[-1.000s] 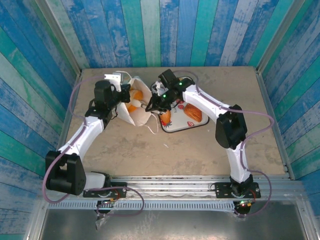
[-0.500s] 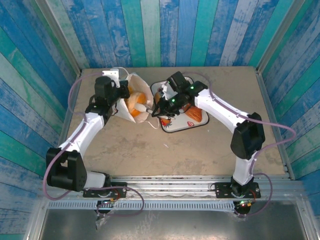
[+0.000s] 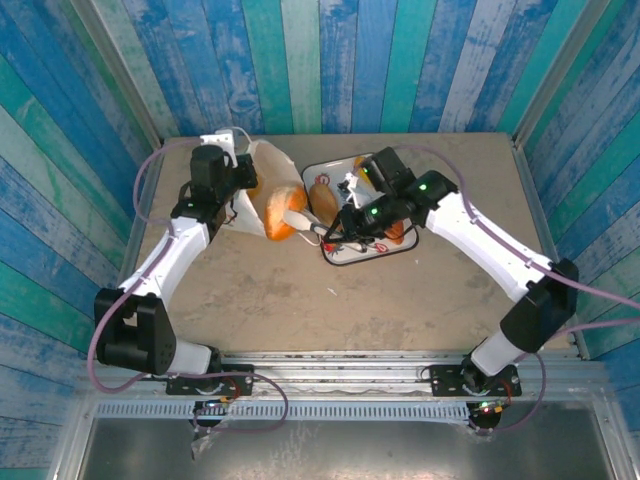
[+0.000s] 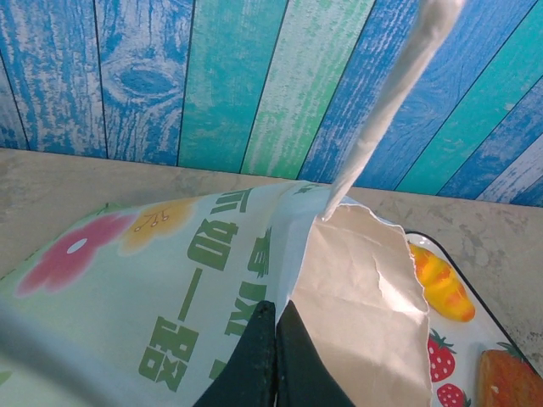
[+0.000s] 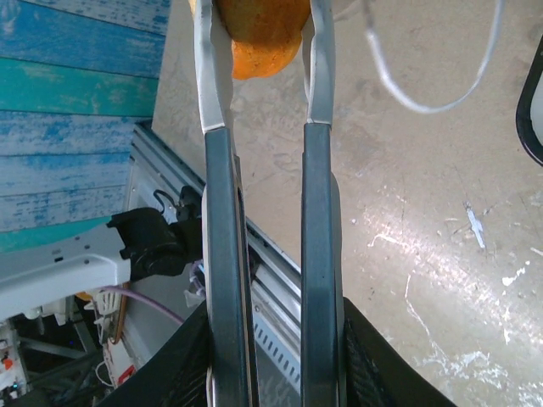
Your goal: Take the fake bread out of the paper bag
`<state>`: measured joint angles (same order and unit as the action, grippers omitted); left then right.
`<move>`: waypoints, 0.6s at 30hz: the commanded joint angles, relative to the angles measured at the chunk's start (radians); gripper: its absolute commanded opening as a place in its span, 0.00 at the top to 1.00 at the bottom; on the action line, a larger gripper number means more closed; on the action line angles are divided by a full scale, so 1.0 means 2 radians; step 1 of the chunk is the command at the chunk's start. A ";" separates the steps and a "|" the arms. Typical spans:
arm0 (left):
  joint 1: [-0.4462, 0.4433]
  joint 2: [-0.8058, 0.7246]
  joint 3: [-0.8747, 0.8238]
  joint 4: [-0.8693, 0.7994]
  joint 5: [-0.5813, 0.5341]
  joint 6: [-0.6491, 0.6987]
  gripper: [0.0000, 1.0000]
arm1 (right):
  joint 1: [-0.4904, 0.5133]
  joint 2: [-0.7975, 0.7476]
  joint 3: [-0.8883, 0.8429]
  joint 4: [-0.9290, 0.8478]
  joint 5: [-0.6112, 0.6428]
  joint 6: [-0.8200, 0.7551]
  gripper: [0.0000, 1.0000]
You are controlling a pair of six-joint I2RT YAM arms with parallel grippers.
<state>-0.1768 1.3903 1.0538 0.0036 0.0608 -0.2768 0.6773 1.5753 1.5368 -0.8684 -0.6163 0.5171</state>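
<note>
Moved: right arm has swung outward, drawing the tongs point(image 5: 318, 237) back from the bag's mouth.
Right fingers point(image 5: 360, 360): narrow, clamping the tongs' dark handles.
Bread point(image 5: 259, 30): glossy orange, rounded, pinched in the pale tong tips ahead.
Left fingers point(image 4: 252, 360): closed on the creased paper bag point(image 4: 170, 280) rim.
Nearby: strawberry-print tray point(image 4: 462, 348) to their right.

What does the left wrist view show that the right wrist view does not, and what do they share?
Left wrist: the shut left gripper pinching the printed bag at its edge, one taut handle, and the tray with a yellow bread on it.
Right wrist: the right gripper squeezing the tongs, whose tips clamp an orange bread, plus the rail at the table edge.
Both: the table and the blue plank wall.
</note>
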 commanded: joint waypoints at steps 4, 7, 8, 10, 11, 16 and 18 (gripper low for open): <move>-0.001 0.016 0.016 -0.018 -0.016 -0.003 1.00 | -0.026 -0.064 -0.021 -0.005 0.001 -0.015 0.99; -0.001 0.017 0.016 -0.021 -0.019 -0.001 1.00 | -0.035 -0.083 -0.027 -0.004 -0.004 -0.015 0.99; -0.001 0.016 0.016 -0.021 -0.019 -0.001 1.00 | -0.052 -0.087 -0.027 -0.004 -0.007 -0.016 0.99; -0.001 0.017 0.018 -0.023 -0.022 0.000 1.00 | -0.063 -0.097 -0.027 -0.005 -0.015 -0.020 0.99; -0.001 0.018 0.018 -0.024 -0.021 0.002 1.00 | -0.068 -0.100 -0.028 -0.006 -0.016 -0.021 0.99; -0.001 0.016 0.019 -0.027 -0.011 0.009 1.00 | -0.118 -0.120 -0.052 -0.009 -0.016 -0.029 0.98; -0.001 0.013 0.017 -0.025 0.001 0.012 1.00 | -0.147 -0.123 -0.067 -0.008 -0.017 -0.033 0.97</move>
<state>-0.1768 1.3930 1.0702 -0.0330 0.0448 -0.2699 0.4416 1.3540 1.4338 -0.8936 -0.6247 0.4847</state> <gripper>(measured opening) 0.045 0.335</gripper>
